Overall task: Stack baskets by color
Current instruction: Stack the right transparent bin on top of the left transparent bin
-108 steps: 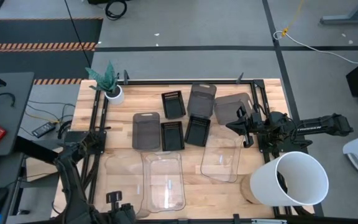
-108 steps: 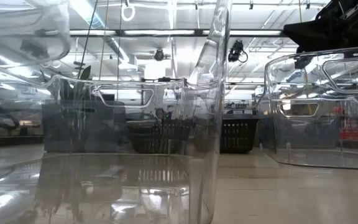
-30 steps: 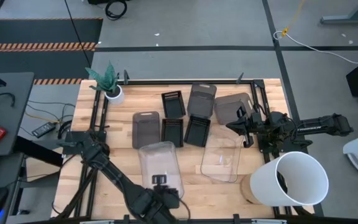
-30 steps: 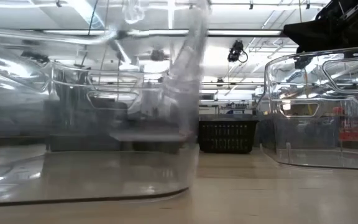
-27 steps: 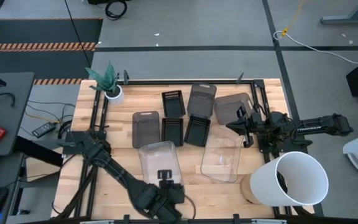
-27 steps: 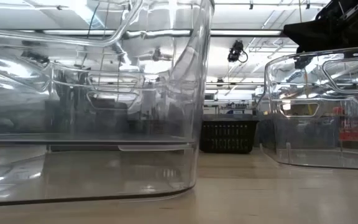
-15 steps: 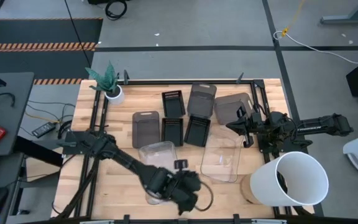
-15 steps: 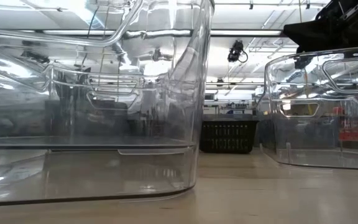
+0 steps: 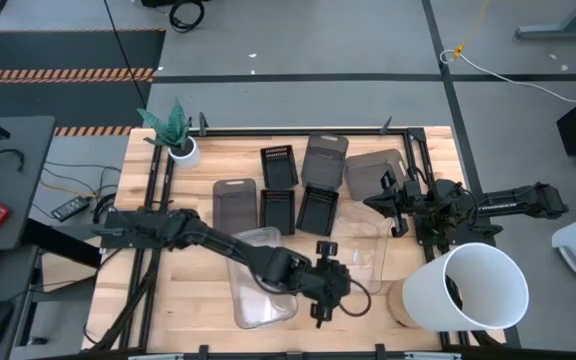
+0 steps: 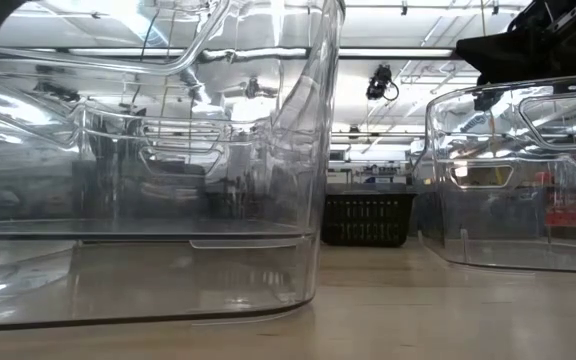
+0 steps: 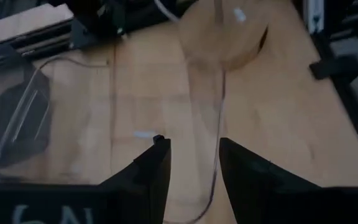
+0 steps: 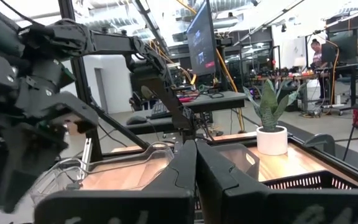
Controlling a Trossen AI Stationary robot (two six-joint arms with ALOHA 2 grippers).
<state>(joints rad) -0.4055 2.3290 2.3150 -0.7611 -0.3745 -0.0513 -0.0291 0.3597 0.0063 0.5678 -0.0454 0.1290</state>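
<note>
On the wooden table (image 9: 193,300) a clear basket (image 9: 258,278) lies near the front edge, left of centre, its long axis running from front to back and tipped slightly off square. A second clear basket (image 9: 358,255) sits just to its right with the same front-to-back run, open side up. The left gripper (image 9: 331,282) is stretched high over the table to the gap between the two; in the left wrist view its fingers (image 11: 153,168) stand apart with nothing between them. Behind, three dark-grey baskets (image 9: 234,208) and three black slotted trays (image 9: 278,167) lie flat, mostly pointing front to back. The right gripper (image 9: 376,202) waits at the table's right side beside the rightmost grey basket, its fingers pressed together on nothing. A white bucket (image 9: 466,285) stands at the front right corner and a potted plant (image 9: 176,135) at the rear left.
</note>
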